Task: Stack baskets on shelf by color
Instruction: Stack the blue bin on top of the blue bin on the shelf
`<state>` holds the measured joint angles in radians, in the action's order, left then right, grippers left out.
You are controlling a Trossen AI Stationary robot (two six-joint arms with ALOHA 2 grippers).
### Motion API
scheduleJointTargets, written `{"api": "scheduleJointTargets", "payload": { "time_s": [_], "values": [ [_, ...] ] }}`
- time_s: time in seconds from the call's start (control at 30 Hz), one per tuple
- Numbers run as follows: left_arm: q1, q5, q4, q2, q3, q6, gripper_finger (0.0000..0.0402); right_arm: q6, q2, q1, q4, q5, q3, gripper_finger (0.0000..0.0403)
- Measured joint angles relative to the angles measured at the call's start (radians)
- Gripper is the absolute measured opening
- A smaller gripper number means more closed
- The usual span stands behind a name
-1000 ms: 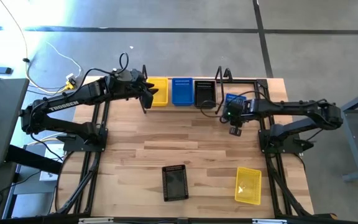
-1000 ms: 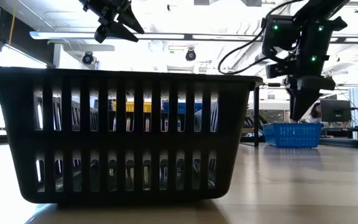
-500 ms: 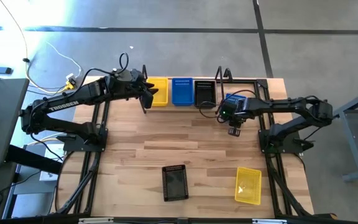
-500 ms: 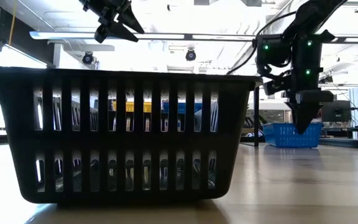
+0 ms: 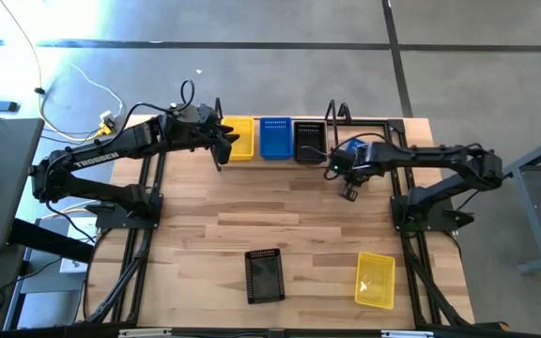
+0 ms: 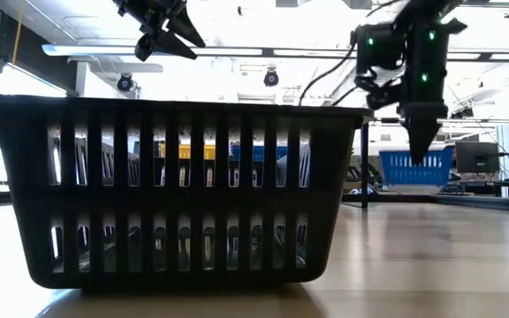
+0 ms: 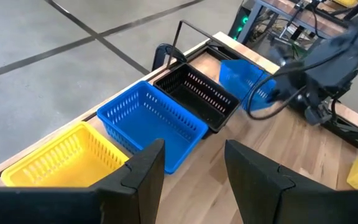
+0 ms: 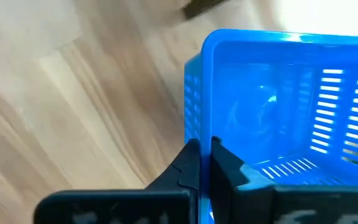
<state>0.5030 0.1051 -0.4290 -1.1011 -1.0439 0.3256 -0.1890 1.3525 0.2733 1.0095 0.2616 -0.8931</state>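
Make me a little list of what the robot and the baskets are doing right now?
right end effector: shut on wall of blue perforated plastic basket, lifted off the wooden table
left end effector: open, above the shelf row
shelf row: yellow, blue, black baskets
loose on table: black basket, yellow basket

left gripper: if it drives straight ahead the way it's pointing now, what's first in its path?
Probably the blue basket on the shelf. The open left gripper aims at its near wall, with the yellow basket just beside; depth is unclear.
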Motion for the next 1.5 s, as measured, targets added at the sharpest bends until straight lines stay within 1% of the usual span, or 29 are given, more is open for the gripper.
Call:
{"api": "scheduleJointTargets", "payload": {
  "time_s": [0.2, 0.37, 0.47, 0.57, 0.63, 0.7, 0.8, 1.0, 1.1, 1.2, 1.33, 1.5],
  "values": [
    [0.0, -0.016, 0.0, 0.0, 0.0, -0.022, 0.0156, -0.194, 0.0, -0.053, 0.139, 0.101, -0.132, 0.0001],
    [0.0, -0.016, 0.0, 0.0, 0.0, -0.022, 0.0156, -0.367, 0.0, -0.058, 0.335, 0.261, -0.248, 0.0001],
    [0.0, -0.017, 0.0, 0.0, 0.0, -0.023, 0.0156, -0.432, 0.0, -0.041, 0.421, 0.353, -0.314, 0.0001],
    [0.0, -0.025, 0.0, 0.0, 0.0, -0.023, 0.0156, -0.425, -0.001, -0.015, 0.441, 0.433, -0.383, 0.0],
    [0.0, -0.027, 0.0, 0.0, 0.0, -0.023, 0.0156, -0.386, -0.001, 0.005, 0.43, 0.473, -0.431, 0.0],
    [0.0, -0.027, 0.0, 0.0, 0.0, -0.023, 0.0156, -0.327, -0.001, 0.025, 0.394, 0.502, -0.473, 0.0],
    [0.0, -0.027, 0.0, 0.0, 0.0, -0.023, 0.0156, -0.199, -0.001, 0.052, 0.303, 0.527, -0.523, 0.0],
    [0.0, -0.027, 0.0, 0.0, 0.0, -0.023, 0.0156, 0.126, 0.005, 0.075, -0.064, 0.508, -0.555, 0.0],
    [0.0, -0.027, 0.0, 0.0, 0.0, -0.023, 0.0156, 0.251, 0.029, 0.073, -0.221, 0.46, -0.556, 0.0],
    [0.0, -0.027, 0.0, 0.0, 0.0, -0.023, 0.0156, 0.346, 0.067, 0.064, -0.341, 0.39, -0.556, 0.0],
    [0.0, -0.026, 0.0, 0.0, 0.0, -0.023, 0.0156, 0.451, 0.135, 0.046, -0.434, 0.281, -0.556, 0.0],
    [0.0, -0.026, 0.0, 0.0, 0.0, -0.023, 0.0156, 0.512, 0.222, 0.028, -0.452, 0.164, -0.556, 0.0]
  ]
}}
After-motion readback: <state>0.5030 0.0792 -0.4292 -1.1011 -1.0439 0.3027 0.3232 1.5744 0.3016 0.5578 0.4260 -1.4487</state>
